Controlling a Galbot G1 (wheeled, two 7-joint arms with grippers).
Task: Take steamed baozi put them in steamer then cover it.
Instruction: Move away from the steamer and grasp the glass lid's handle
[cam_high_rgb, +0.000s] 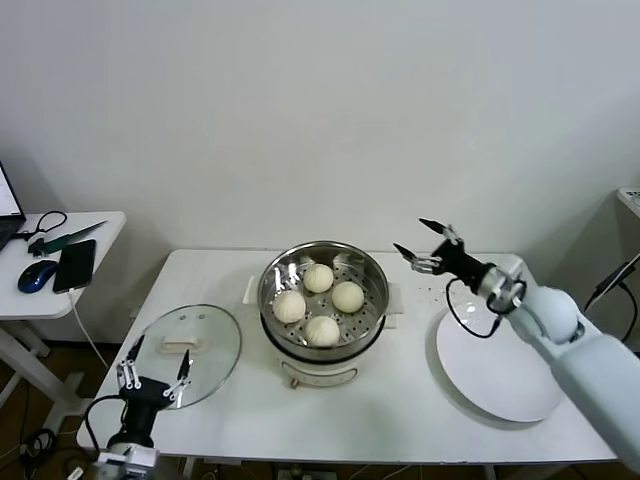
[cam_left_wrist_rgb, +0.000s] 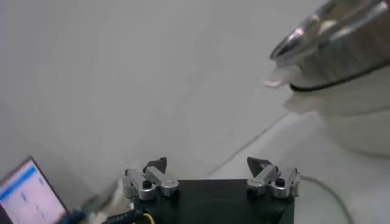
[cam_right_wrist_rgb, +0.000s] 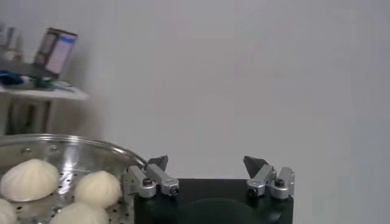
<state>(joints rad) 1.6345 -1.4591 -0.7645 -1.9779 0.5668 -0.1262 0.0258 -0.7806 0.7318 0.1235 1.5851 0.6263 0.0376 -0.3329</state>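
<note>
Four cream-white baozi (cam_high_rgb: 320, 300) lie in the shiny steel steamer (cam_high_rgb: 372, 315) on its white pot base at the table's middle. Several of them also show in the right wrist view (cam_right_wrist_rgb: 29, 179), inside the steamer rim (cam_right_wrist_rgb: 73, 142). My right gripper (cam_high_rgb: 422, 241) is open and empty, in the air to the right of the steamer and above the table. My left gripper (cam_high_rgb: 155, 366) is open and empty at the table's front left, just in front of the glass lid (cam_high_rgb: 220, 335) with its white handle. The steamer's side shows in the left wrist view (cam_left_wrist_rgb: 341, 49).
A large flat white plate (cam_high_rgb: 495, 365) lies at the right of the table under my right arm. A side table (cam_high_rgb: 100, 225) at the far left holds a phone, a mouse and cables. A white wall stands behind.
</note>
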